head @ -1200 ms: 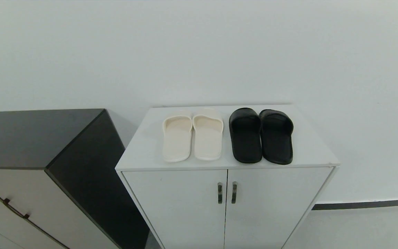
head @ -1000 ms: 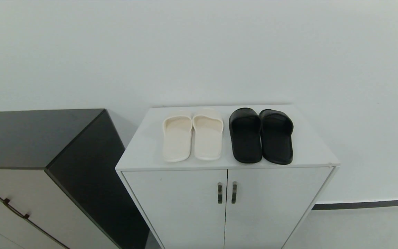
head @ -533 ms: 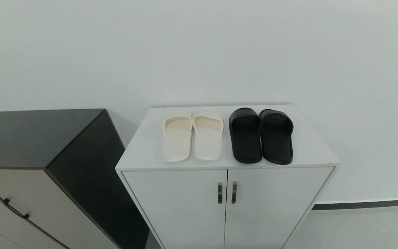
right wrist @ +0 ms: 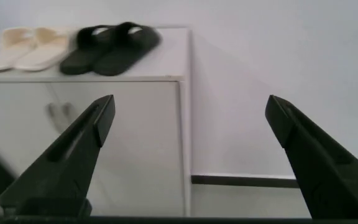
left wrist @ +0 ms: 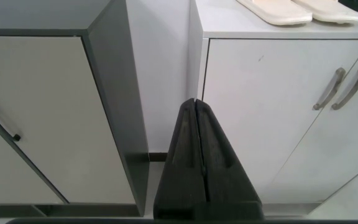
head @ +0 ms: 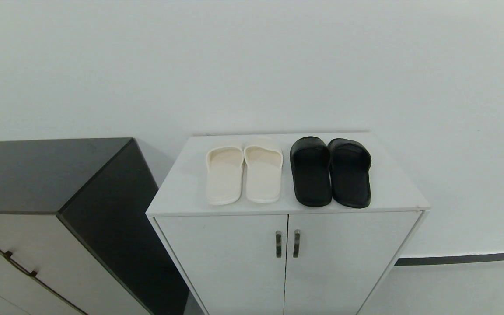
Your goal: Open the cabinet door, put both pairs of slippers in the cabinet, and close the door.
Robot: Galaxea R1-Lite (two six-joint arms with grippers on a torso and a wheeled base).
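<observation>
Standing at the very start, by the look of things: both doors (head: 230,262) of the white cabinet (head: 409,232) are shut, their two handles (head: 278,243) side by side at the centre seam; nothing is inside yet as far as can be judged.

- cream slippers (head: 225,177): on the cabinet top (head: 177,192), left of centre, heels near the front edge, toes toward the rear edge
- black slippers (head: 311,175): just beside the cream pair on its right, same heading, heels near the front edge
- left gripper (left wrist: 196,102): jaws pressed together, holding nothing; low in front of the gap between the white cabinet and the dark cabinet (head: 50,175)
- right gripper (right wrist: 190,102): jaws wide apart, holding nothing; facing the cabinet's right front corner, well apart from it

Left to do: everything; open a door, move both pairs in, shut the door.

Compared with the earlier head frames: no difference found; slippers, doors and handles sit in the same places, and the view itself has not shifted.
</observation>
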